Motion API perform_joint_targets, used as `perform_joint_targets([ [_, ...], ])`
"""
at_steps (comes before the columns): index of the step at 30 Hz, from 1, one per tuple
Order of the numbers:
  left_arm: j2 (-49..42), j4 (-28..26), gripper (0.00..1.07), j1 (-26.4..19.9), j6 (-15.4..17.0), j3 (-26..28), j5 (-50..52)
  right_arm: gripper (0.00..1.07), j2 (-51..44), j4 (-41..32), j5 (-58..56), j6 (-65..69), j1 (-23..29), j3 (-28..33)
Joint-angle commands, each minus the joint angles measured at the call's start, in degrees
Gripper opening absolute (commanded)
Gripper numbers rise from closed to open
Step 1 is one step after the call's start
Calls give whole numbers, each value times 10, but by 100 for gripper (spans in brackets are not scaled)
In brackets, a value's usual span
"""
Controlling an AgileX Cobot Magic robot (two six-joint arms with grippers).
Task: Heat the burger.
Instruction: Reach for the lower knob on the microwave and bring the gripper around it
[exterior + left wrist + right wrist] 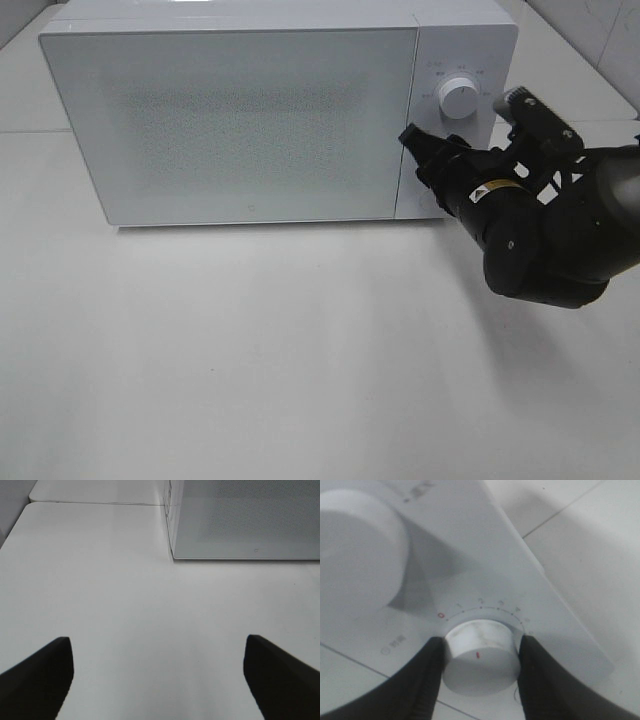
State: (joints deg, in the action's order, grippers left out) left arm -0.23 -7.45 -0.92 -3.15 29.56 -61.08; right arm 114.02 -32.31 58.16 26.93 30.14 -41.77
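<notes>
Right fingers [427,675]: clamped on lower timer knob [479,652]; twist steadily clockwise, grip square. Left fingers [35,675]: apart, idle above desk [125,580].

Matte black arm [545,250] (yellow label [497,189]), black fingers [420,682]

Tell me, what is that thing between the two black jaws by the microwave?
A round white knob, the lower one on the microwave. The right arm's jaws touch it on both sides. The right wrist view shows it best.
</notes>
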Motion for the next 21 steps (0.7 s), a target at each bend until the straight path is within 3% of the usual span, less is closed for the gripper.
perform_joint_targets([
  [1,-8,1,84,-1,1,-1,-1,1,-1,81,58,265,0,-21],
  [3,-8,1,84,-1,1,-1,-1,1,-1,83,67,325,0,-21],
  [4,-8,1,84,-1,1,-1,-1,1,-1,88,94,425,0,-21],
  [7,-8,1,84,-1,1,-1,-1,1,-1,88,126,493,0,-21],
  [21,-8,1,84,-1,1,-1,-1,3,-1,87,147,511,0,-21],
])
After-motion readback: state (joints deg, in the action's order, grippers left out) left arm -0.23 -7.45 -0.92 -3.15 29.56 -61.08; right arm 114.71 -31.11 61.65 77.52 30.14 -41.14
